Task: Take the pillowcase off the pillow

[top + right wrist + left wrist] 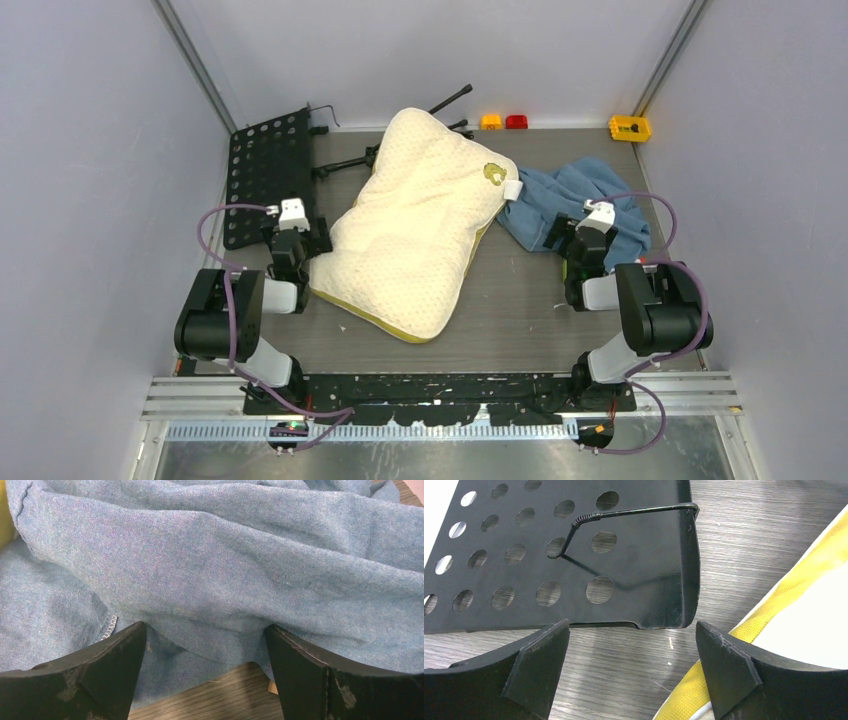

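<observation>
The pillow (415, 225) lies bare on the table (520, 310), with the pillowcase (545, 200) heaped at its far right corner, so the stripping looks done. What remains is drawing the arms back. The right gripper (205, 645) gapes empty over the cloth and the left gripper (631, 645) gapes empty beside a perforated black plate (265, 170); nothing seems to block retreat.

Plain pale grey walls (90, 150) close in the table (520, 300) on 3 sides, with slanting metal posts (195, 60) in the 2 far corners and soft, even light throughout. The tabletop is dark grey wood-grain, and a ribbed aluminium rail (200, 395) runs along its near edge. A black perforated metal plate (265, 170) lies at its far left, while an orange block (491, 122), a red block (516, 122) and a yellow block (630, 128) sit along the back edge.
</observation>
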